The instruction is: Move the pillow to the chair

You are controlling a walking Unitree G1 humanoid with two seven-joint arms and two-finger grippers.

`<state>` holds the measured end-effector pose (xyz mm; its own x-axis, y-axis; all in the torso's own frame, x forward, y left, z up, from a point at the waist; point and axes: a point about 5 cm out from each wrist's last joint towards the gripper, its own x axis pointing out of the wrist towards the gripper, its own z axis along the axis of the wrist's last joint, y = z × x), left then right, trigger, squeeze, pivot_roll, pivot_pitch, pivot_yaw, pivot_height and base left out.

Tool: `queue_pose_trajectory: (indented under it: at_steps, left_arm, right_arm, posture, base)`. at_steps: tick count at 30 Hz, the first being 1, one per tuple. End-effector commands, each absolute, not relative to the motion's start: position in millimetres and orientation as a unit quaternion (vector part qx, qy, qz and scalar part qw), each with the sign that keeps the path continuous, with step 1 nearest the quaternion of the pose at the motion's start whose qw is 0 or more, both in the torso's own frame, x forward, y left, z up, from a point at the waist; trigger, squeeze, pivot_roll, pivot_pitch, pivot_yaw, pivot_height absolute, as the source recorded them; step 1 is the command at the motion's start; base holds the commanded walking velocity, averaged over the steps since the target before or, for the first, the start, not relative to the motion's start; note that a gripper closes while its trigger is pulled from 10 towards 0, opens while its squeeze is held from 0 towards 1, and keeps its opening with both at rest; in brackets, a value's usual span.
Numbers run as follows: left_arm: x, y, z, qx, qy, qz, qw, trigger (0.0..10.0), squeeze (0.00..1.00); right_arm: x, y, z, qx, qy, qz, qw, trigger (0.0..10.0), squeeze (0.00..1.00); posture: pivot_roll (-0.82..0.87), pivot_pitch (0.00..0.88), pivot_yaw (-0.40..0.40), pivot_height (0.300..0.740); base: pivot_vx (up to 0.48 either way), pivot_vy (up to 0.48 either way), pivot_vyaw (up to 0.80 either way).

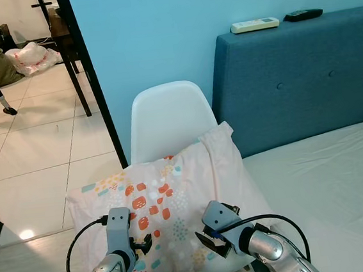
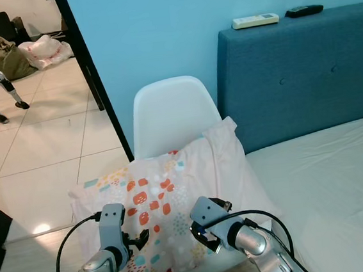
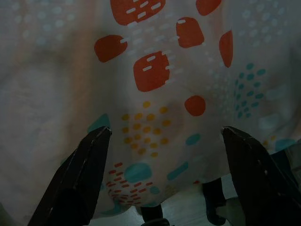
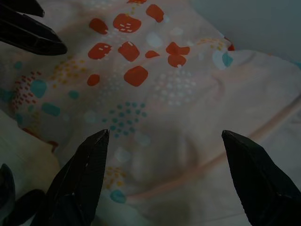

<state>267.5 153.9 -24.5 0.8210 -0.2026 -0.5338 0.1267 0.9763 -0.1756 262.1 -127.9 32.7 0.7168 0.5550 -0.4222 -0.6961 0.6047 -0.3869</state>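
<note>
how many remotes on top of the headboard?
2. A white remote lies on the blue headboard top, toward the chair side; a black remote lies just beyond it, farther from the white chair. The headboard runs out of frame, so more may be hidden.

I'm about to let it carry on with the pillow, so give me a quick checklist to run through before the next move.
1. Pillow on the white chair: ok, it lies on the seat, leaning on the backrest.
2. Left gripper fingers open: ok.
3. Right gripper fingers open: ok.
4. Fingers free of the fabric: cannot tell.
5. Pillow stable: cannot tell, it overhangs both sides of the seat.
</note>
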Motion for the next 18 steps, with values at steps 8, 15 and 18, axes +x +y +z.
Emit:
queue_pose_trajectory:
  at_steps: [8, 15, 18]
  left_arm:
    - [259.4, 155.0, -31.5, -0.058, 0.303, -0.093, 0.947, 10.0, 0.0]
    - [260.2, 152.1, -31.2, -0.061, 0.303, -0.094, 0.946, 10.0, 0.0]
    - [260.2, 150.5, -31.3, -0.063, 0.303, -0.095, 0.946, 10.0, 0.0]
  right_arm:
    - [257.5, -124.7, 29.6, -0.267, 0.13, 0.358, 0.885, 10.0, 0.0]
    - [258.6, -127.4, 30.2, -0.268, 0.131, 0.357, 0.885, 10.0, 0.0]
    - [258.5, -129.0, 30.1, -0.268, 0.131, 0.356, 0.885, 10.0, 0.0]
  posture:
    - [-0.06, 0.03, 0.054, 0.74]
    - [-0.07, 0.026, 0.052, 0.74]
    - [-0.06, 0.025, 0.048, 0.74]
  base:
    - [0.0, 0.0, 0.0]
    - [0.0, 0.0, 0.0]
    - [0.0, 0.0, 0.0]
